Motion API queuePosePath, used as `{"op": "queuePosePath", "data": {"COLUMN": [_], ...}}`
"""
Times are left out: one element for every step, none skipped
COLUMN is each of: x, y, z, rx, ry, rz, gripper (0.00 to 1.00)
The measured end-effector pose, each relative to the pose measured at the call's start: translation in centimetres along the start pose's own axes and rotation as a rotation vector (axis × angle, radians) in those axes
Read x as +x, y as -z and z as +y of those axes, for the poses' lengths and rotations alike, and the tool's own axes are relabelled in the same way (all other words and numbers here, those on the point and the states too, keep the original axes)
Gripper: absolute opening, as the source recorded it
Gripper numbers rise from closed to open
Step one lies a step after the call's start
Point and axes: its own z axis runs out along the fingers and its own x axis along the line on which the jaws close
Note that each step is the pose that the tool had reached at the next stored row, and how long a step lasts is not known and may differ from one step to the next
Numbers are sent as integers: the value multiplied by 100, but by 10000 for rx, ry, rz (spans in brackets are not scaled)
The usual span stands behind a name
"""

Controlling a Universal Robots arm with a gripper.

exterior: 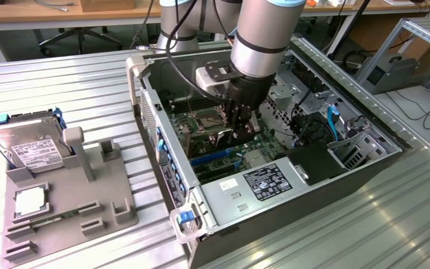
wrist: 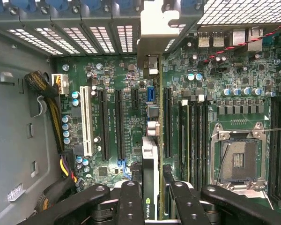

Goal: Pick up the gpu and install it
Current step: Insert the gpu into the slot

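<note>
Your gripper [exterior: 241, 128] is down inside the open computer case [exterior: 297, 230], which lies on its side on the slatted metal tabletop [exterior: 65, 84]. It is clenched on the gpu [wrist: 151, 150]. In the wrist view the black fingers [wrist: 131, 197] press on either side of the card, which you see edge-on. Its pale metal bracket [wrist: 154, 33] is at the far end, by the case's rear slot openings [wrist: 84, 37].

The card hangs over the motherboard [wrist: 126, 79], running parallel to the long black expansion slots [wrist: 119, 122]. The white slot [wrist: 86, 119] lies well off to one side and the empty processor socket [wrist: 239, 159] to the other. You cannot tell from either view whether the card's lower edge is touching a slot or just above it.

Outside the case, at the exterior view's left, a grey fixture [exterior: 73, 190] sits on the tabletop. It holds a silver hard drive [exterior: 29, 144] with a white label, well apart from the gripper.
</note>
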Motion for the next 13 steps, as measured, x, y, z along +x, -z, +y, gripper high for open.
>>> {"op": "queuePosePath", "data": {"x": [2,4,5,4,5,5,5,5,5,5,5,5,6], "y": [0,0,0,0,0,0,1,1,0,1,1,1,1], "z": [4,9,12,13,14,17,18,20,22,25,28,31,38], "rx": [0,0,0,0,0,0,0,0,1,1,3,5,11], "ry": [0,0,0,1,0,0,0,0,0,0,0,-1,0], "rz": [0,0,-1,-1,-1,-1,0,0,-1,-1,-1,-1,-1], "gripper": [27,27,27,27,27,27,27,27,27,27,27,27,27]}}
